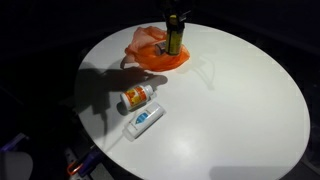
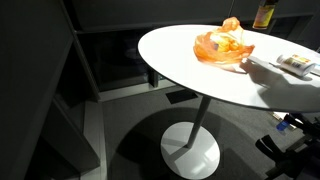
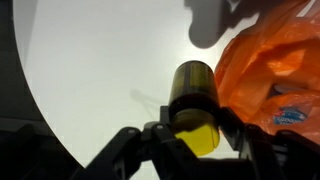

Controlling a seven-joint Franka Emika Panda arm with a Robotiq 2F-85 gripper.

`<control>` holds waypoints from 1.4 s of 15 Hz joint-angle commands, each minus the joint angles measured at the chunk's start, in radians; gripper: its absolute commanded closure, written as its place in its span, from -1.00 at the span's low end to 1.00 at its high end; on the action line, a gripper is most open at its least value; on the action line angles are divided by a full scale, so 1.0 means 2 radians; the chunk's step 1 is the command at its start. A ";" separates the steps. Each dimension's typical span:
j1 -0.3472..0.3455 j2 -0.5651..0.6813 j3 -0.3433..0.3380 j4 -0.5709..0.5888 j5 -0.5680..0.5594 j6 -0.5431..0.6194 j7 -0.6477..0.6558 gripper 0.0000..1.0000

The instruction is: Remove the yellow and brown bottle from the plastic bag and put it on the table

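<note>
My gripper [image 3: 194, 128] is shut on the yellow and brown bottle [image 3: 192, 100], whose yellow cap sits between the fingers. In an exterior view the bottle [image 1: 174, 38] hangs upright just above the orange plastic bag [image 1: 152, 50] at the far side of the round white table [image 1: 230, 110]. In an exterior view the bottle [image 2: 263, 14] shows at the top edge, behind the orange bag [image 2: 222, 45]. In the wrist view the bag [image 3: 275, 70] lies to the right of the bottle.
Two other bottles lie on the table in front of the bag: an orange-labelled one [image 1: 136, 96] and a white and blue one [image 1: 145, 119]. They also show in an exterior view [image 2: 297, 64]. The table [image 2: 200, 70] stands on a white pedestal base [image 2: 190, 150].
</note>
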 commanded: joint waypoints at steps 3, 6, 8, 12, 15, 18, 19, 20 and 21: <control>-0.029 -0.038 -0.007 -0.066 -0.029 0.018 0.069 0.43; -0.040 -0.050 -0.010 -0.106 -0.025 0.055 0.081 0.43; -0.047 -0.053 -0.010 -0.130 -0.034 0.086 0.091 0.43; -0.056 -0.048 -0.008 -0.162 -0.043 0.128 0.099 0.43; -0.059 -0.045 -0.007 -0.176 -0.059 0.140 0.109 0.43; -0.059 -0.044 -0.007 -0.184 -0.067 0.142 0.114 0.43; -0.059 -0.043 -0.007 -0.185 -0.065 0.141 0.111 0.43; -0.058 -0.043 -0.007 -0.186 -0.060 0.140 0.107 0.32; -0.058 -0.044 -0.007 -0.188 -0.058 0.140 0.106 -0.40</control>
